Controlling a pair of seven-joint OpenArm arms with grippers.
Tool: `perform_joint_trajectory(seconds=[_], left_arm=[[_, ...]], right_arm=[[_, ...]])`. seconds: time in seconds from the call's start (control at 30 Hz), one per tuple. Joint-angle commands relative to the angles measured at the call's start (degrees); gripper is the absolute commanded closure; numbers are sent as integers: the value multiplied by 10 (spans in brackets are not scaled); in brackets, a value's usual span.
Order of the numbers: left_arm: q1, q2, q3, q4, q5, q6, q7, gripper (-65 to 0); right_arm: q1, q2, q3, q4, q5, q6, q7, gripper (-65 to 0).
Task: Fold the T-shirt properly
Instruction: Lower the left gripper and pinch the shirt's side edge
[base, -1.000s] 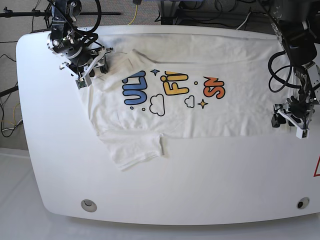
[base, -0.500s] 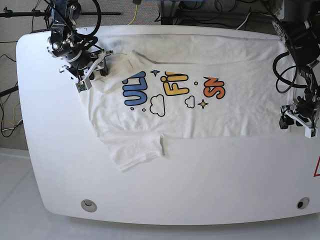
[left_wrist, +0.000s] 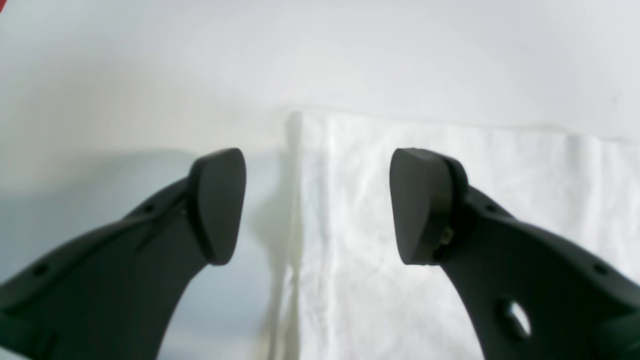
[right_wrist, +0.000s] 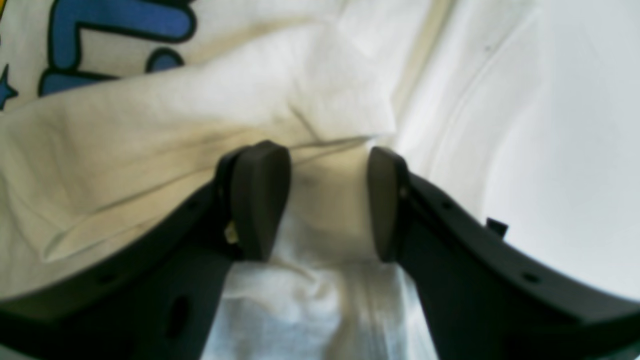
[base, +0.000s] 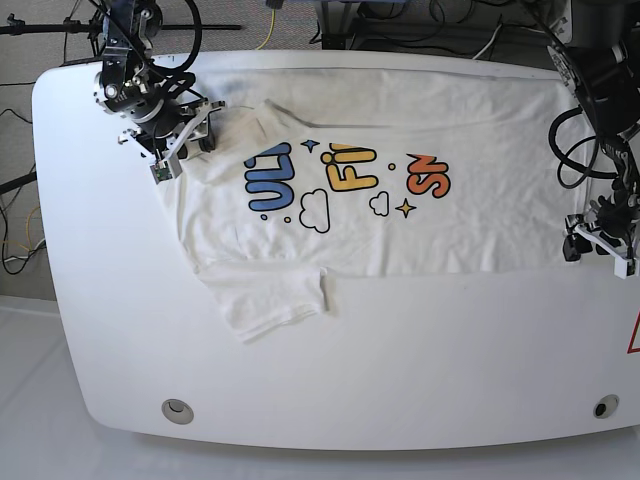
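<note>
The white T-shirt (base: 460, 225) lies spread flat across the table, its blue, yellow and orange print facing up. My left gripper (base: 598, 243) is open at the shirt's right hem corner. In the left wrist view it (left_wrist: 317, 205) straddles the cloth edge (left_wrist: 450, 175), one pad over bare table and one over cloth. My right gripper (base: 203, 128) is at the bunched top-left shoulder. In the right wrist view it (right_wrist: 329, 200) is partly open, with a raised fold of cloth (right_wrist: 150, 125) between its pads.
The white table (base: 400, 350) has rounded edges and two round grommets at the front (base: 178, 408) (base: 603, 406). One sleeve (base: 270, 300) sticks out at the lower left. Cables and stands crowd the back edge. A red mark (base: 634, 335) shows at the right edge.
My left gripper has slid outward to the right along the hem, toward the table's right edge. My right gripper has stayed almost still at the shoulder.
</note>
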Motion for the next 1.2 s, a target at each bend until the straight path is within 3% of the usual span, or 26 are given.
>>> perform_joint_trajectory(seconds=[0.0,0.67,1.17], left_arm=[[-10,-13,-3,22,-9,-3,-11,-415],[-6,-10,-3,16,-10,-3,-14,-416],[-30,0,-5,-54,-2,-3,-24,-418]], right_arm=[[7,3,-1,17,4,4,4,-290],[4,5,-8,12,2,2,5,-289],[4,4,-4,8,0,3,2,-288]])
